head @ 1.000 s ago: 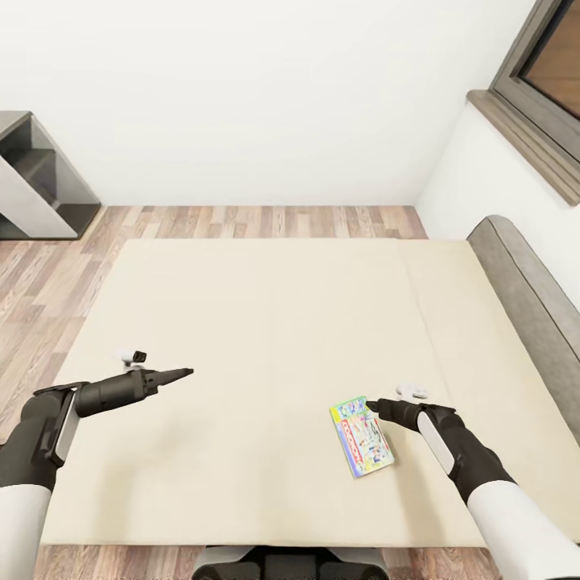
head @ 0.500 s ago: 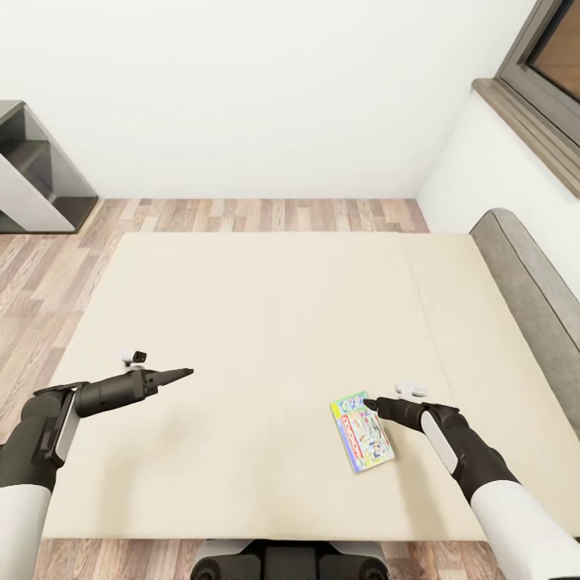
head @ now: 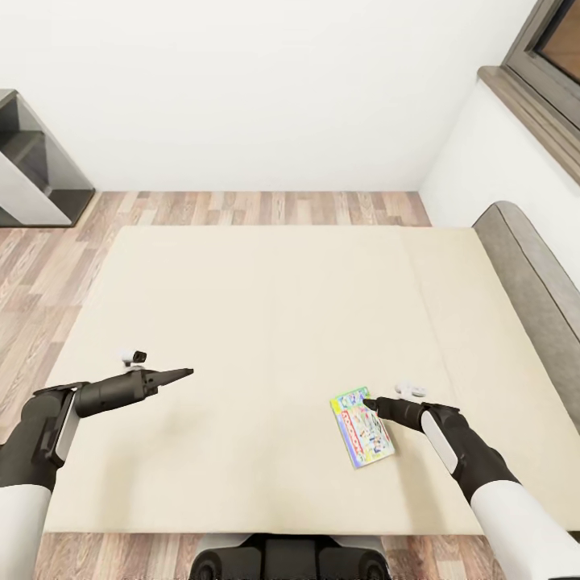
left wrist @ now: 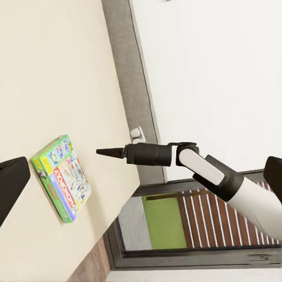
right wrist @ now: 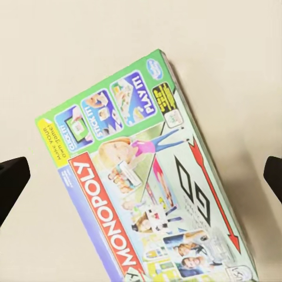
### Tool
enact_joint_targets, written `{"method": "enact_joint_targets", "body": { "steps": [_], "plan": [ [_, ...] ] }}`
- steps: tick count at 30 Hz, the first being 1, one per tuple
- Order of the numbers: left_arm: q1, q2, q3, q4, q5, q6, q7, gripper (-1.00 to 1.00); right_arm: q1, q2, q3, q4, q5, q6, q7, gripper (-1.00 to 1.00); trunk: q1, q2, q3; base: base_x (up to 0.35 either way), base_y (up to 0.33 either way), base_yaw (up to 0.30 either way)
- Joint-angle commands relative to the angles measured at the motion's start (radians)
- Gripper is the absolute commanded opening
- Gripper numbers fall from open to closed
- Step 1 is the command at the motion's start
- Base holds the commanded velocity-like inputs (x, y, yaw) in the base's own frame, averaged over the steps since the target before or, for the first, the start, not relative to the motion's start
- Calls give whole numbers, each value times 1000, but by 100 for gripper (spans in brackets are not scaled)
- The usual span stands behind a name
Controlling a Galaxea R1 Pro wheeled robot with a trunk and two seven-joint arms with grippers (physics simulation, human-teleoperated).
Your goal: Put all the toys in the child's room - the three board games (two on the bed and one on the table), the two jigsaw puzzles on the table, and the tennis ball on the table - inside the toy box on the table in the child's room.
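Observation:
One board game [head: 361, 427], a flat green-edged box printed "MONOPOLY" [right wrist: 147, 188], lies flat on the beige bed [head: 266, 322] toward its near right. My right gripper [head: 367, 400] hovers at the box's far corner. It is open, its dark fingers [right wrist: 12, 185] standing wide on either side of the box without touching it. The left wrist view shows this box [left wrist: 61, 176] and my right gripper [left wrist: 108, 153] from the side. My left gripper [head: 187, 372] is open over bare mattress at the near left, holding nothing.
A grey padded headboard [head: 532, 274] runs along the bed's right side below a dark-framed window [head: 548, 56]. A dark grey side unit [head: 32, 173] stands at the far left on the wood-plank floor [head: 242, 208]. My base [head: 290, 556] is against the bed's near edge.
The whole view has shifted, so the bed and the game sit a little higher in the picture. Both arms hold nearly the same pose.

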Motion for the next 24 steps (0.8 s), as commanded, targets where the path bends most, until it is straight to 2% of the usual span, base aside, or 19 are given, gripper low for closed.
{"method": "enact_joint_targets", "body": {
  "steps": [1,24],
  "plan": [
    [-1,0,0,0,-1,10,-4,100,0,-1,2,-1,-2,4,1,100,0,-2,-3,0,0,0],
    [0,0,0,0,-1,9,-4,100,0,-2,2,-1,-7,-9,1,100,0,-2,-40,0,0,0]
  ]
}}
